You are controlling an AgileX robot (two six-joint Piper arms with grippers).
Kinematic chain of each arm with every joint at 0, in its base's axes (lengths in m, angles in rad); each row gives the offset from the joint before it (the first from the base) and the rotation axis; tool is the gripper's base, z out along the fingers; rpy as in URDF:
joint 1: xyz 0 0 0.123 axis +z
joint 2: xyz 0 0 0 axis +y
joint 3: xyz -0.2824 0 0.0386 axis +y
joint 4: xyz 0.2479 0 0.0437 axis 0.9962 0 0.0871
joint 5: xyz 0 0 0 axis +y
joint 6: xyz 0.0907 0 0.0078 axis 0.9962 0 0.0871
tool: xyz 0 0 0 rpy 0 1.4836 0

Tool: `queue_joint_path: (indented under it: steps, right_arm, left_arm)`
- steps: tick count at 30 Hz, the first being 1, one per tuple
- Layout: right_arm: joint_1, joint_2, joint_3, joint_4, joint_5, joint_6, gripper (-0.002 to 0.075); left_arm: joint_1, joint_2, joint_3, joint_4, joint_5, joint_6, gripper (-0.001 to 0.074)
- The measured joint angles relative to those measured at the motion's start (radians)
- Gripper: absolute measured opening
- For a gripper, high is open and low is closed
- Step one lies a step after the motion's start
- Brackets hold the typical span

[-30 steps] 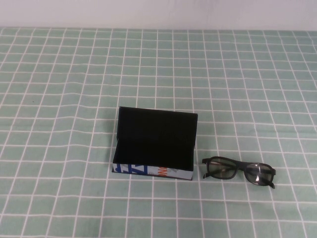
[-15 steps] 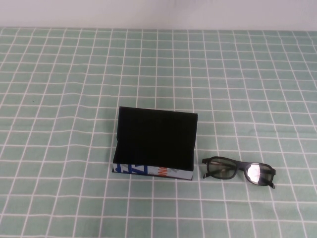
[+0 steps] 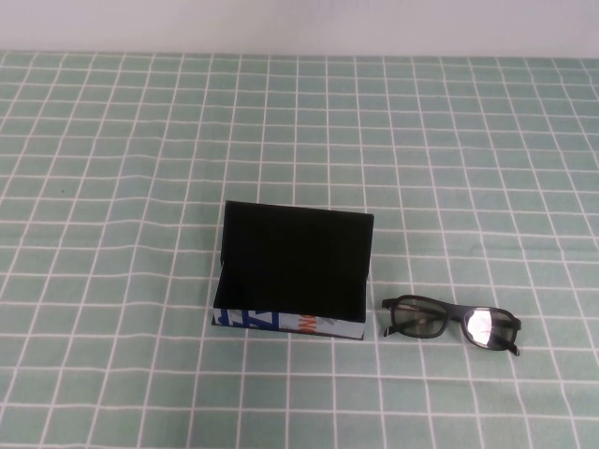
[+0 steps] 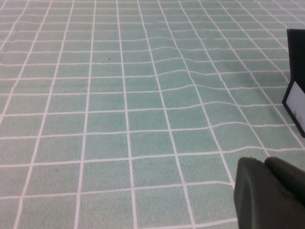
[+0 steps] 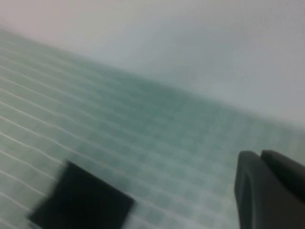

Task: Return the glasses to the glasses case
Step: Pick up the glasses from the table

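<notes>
The glasses case (image 3: 293, 271) stands open in the middle of the table, black inside, lid up at the back, printed white front facing me. The black glasses (image 3: 450, 322) lie folded on the cloth just right of the case, apart from it, one lens glinting. Neither gripper shows in the high view. In the left wrist view my left gripper (image 4: 264, 162) is shut and empty, low over bare cloth, with a corner of the case (image 4: 296, 86) off to the side. In the blurred right wrist view my right gripper (image 5: 259, 153) is shut and empty, with a black shape (image 5: 81, 202), probably the case, far from it.
A green cloth with a white grid (image 3: 140, 187) covers the table and is slightly wrinkled left of the case (image 4: 190, 81). A pale wall (image 3: 299, 23) runs along the far edge.
Nothing on the table has moved. Only the glint on the glasses' right-hand lens has grown brighter.
</notes>
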Motion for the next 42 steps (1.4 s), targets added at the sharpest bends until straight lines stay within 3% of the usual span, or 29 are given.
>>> queue_joint_path:
  steps: [5, 10, 17, 23, 28, 34, 38, 42]
  right_arm:
    - [0.0, 0.12, 0.0, -0.22, -0.056, 0.157, -0.0013]
    - [0.0, 0.186, 0.0, -0.17, -0.069, 0.164, -0.0013]
    - [0.016, 0.381, 0.0, -0.079, 0.111, -0.118, -0.0013]
    - [0.135, 0.479, 0.017, -0.162, 0.129, -0.275, -0.0013]
    - [0.225, 0.481, 0.177, -0.274, 0.058, -0.326, -0.0013]
    - [0.238, 0.441, 0.465, -0.323, -0.145, -0.458, -0.0006]
    - [0.24, 0.39, 0.606, -0.307, -0.289, -0.49, 0.0086]
    - [0.271, 0.382, 0.675, -0.268, -0.402, -0.494, 0.03]
  left_arm:
    - [0.0, 0.0, 0.0, 0.0, 0.0, 0.0, -0.0004]
    - [0.0, 0.0, 0.0, 0.0, 0.0, 0.0, -0.0004]
    - [0.0, 0.0, 0.0, 0.0, 0.0, 0.0, -0.0004]
    - [0.0, 0.0, 0.0, 0.0, 0.0, 0.0, -0.0004]
    - [0.0, 0.0, 0.0, 0.0, 0.0, 0.0, -0.0004]
    - [0.0, 0.0, 0.0, 0.0, 0.0, 0.0, -0.0004]
    - [0.0, 0.0, 0.0, 0.0, 0.0, 0.0, -0.0004]
    - [0.0, 0.0, 0.0, 0.0, 0.0, 0.0, -0.0004]
